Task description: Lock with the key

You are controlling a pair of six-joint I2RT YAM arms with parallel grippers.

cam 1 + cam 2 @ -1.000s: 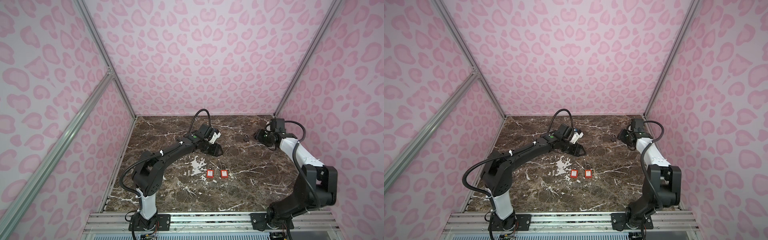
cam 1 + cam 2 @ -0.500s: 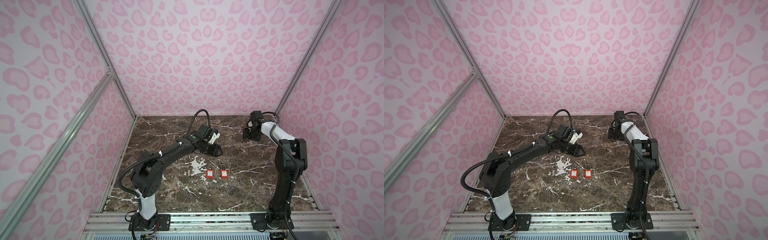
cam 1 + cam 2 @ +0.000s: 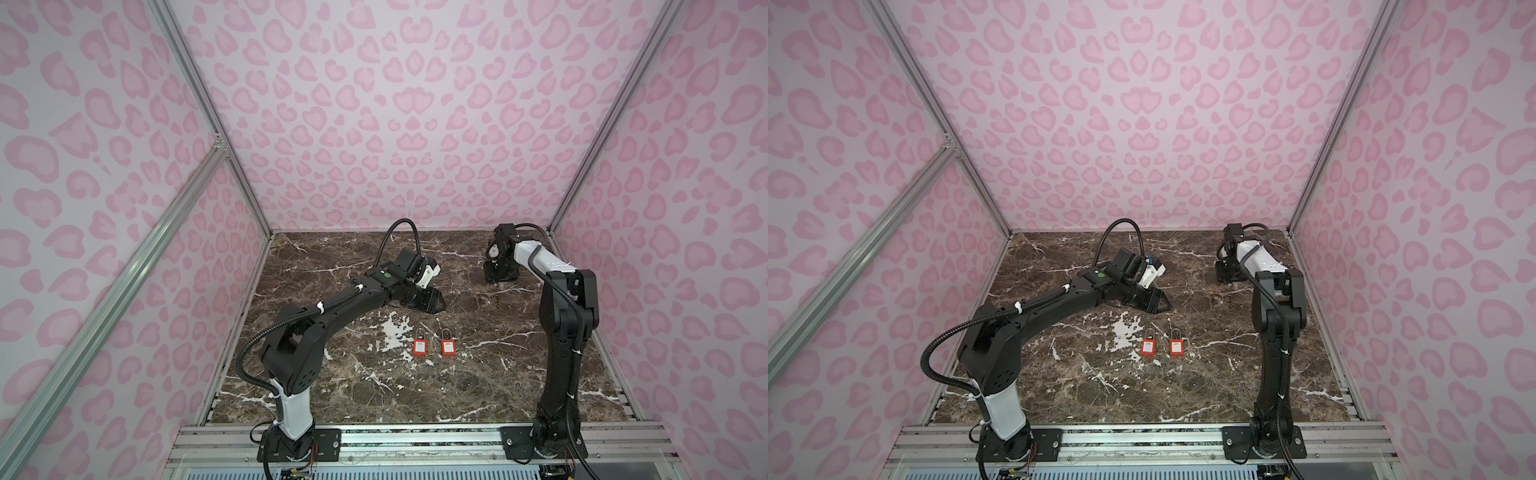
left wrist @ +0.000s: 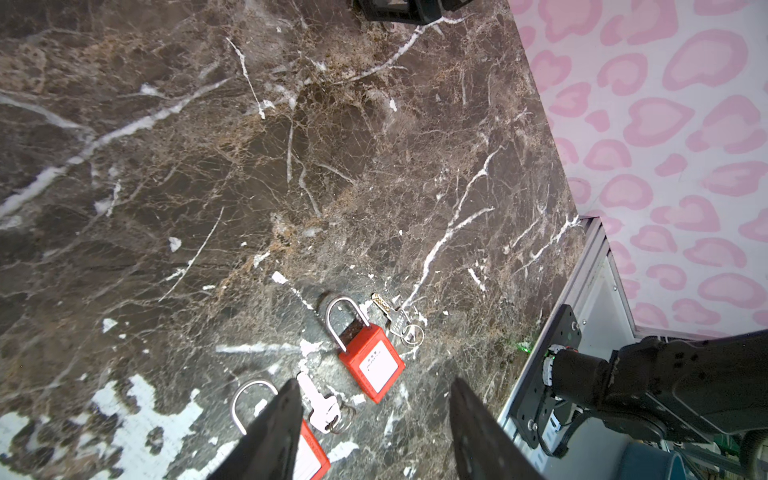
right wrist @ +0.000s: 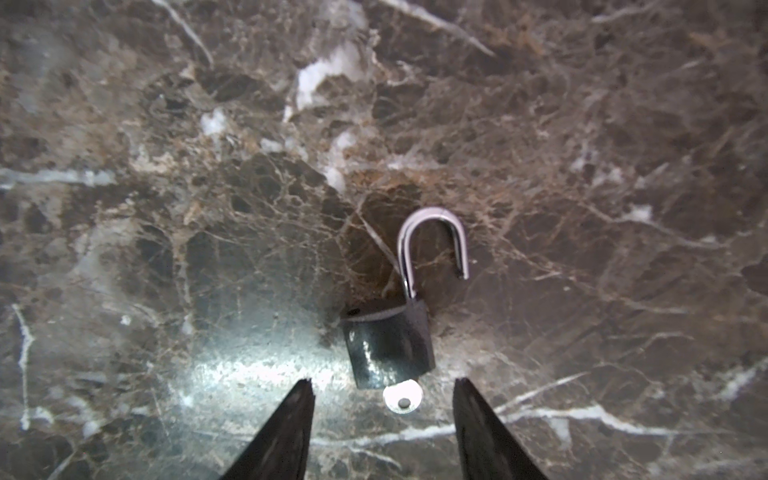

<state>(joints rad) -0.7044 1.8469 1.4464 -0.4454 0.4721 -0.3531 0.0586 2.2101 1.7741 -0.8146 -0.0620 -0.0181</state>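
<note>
Padlock, shackle open, lies on brown marble table inside pink-patterned walls

Both top views are bright, evenly lit and sharp, with only soft, faint shadows on the counter. The left wrist view is crisp and well lit. The right wrist view is soft and blurred, dimmer toward its corners, with a white glare patch on the counter beside the dark padlock; its fingers are out of focus.

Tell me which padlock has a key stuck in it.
The dark padlock before the right gripper; the two red padlocks have loose keys beside them.
</note>
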